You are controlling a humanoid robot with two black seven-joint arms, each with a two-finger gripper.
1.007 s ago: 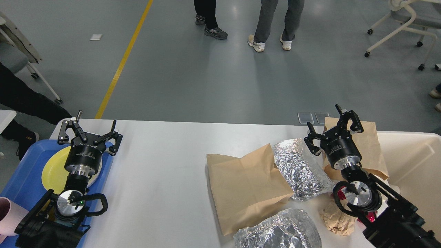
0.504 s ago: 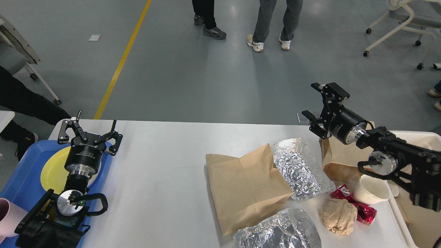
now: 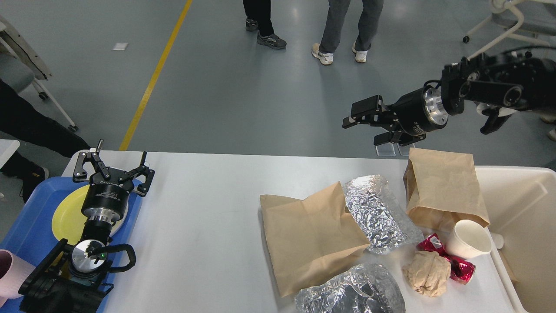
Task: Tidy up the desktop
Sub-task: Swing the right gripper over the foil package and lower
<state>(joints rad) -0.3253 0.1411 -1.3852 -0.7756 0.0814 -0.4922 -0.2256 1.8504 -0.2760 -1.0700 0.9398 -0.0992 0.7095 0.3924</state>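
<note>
Right gripper (image 3: 362,124) raised at 1 o'clock, jaws wide, empty — should descend squarely over crumpled silver foil wrapper (image 3: 380,213) on white surface (image 3: 204,226); left gripper (image 3: 112,167) jaws wide.

White matte desktop (image 3: 208,226) with rounded corners, litter on its right half: large flat brown paper bag (image 3: 310,234), crinkled silver foil pouch (image 3: 378,213) overlapping its right edge, second foil pouch (image 3: 352,291) at near edge, smaller brown paper bag (image 3: 443,187) upright-ish by the cream plastic bin (image 3: 521,208). White paper cup (image 3: 468,239) tipped beside crumpled red wrapper (image 3: 451,261) and balled brown paper (image 3: 427,273)

Left gripper (image 3: 112,167) over blue plastic tray (image 3: 30,230) with yellow plate (image 3: 69,213), fingers spread, nothing held. Right gripper (image 3: 365,124) raised beyond the far edge, pointing left, fingers apart, empty
</note>
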